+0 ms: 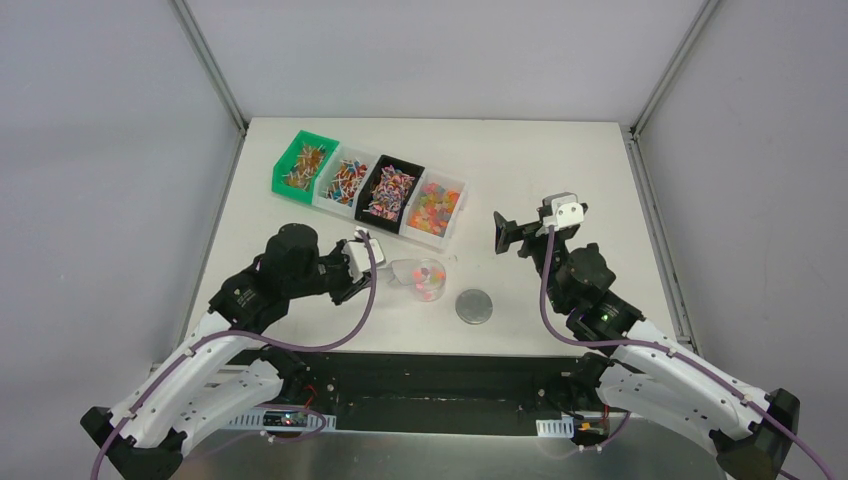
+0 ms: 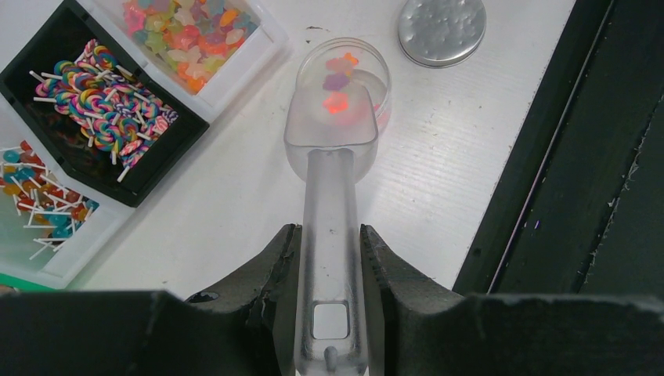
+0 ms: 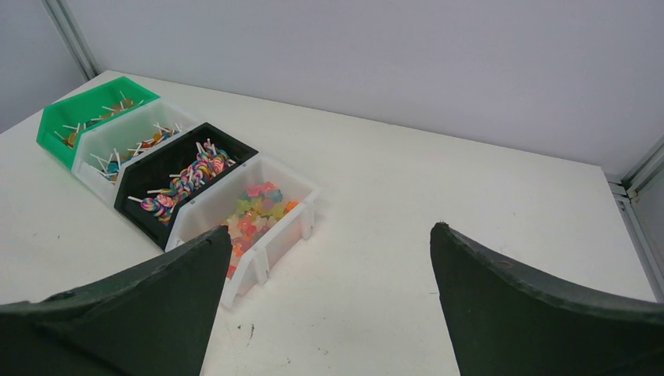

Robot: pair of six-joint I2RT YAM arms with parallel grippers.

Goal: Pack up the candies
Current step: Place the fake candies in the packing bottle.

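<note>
- The step in hand looks like tipping a scoopful into the jar. The left hand is clamped on the flat handle of a scoop, one finger on each side. The scoop's bowl reaches straight ahead of the fingertips and overlaps the near rim of a small jar.
- A few candies lie in the jar just beyond the scoop's lip. One red-orange piece glows in or through the bowl; which, I cannot tell.
- The rest are in four bins ahead and to the left of this hand. The clear bin of gummies is nearest the jar, and the black bin of striped lollipops is next to it.
- The right hand hovers with its fingers spread wide and grips nothing. The bins sit ahead of it and to its left.
- Next, I judge, the scoop must tilt further forward so that anything left slides out, without nudging the light jar. The jar looks far from full, so more scoops seem needed before the lid, lying ahead and right of the left hand past the jar, goes on.
- The scoop is frosted, translucent plastic, rounded at the bowl. The jar is clear, round and thin-walled. The lid is a dull grey metal disc with a dimpled face. The gummies look soft and knobbly. The worktop is white and faintly grained.
</note>
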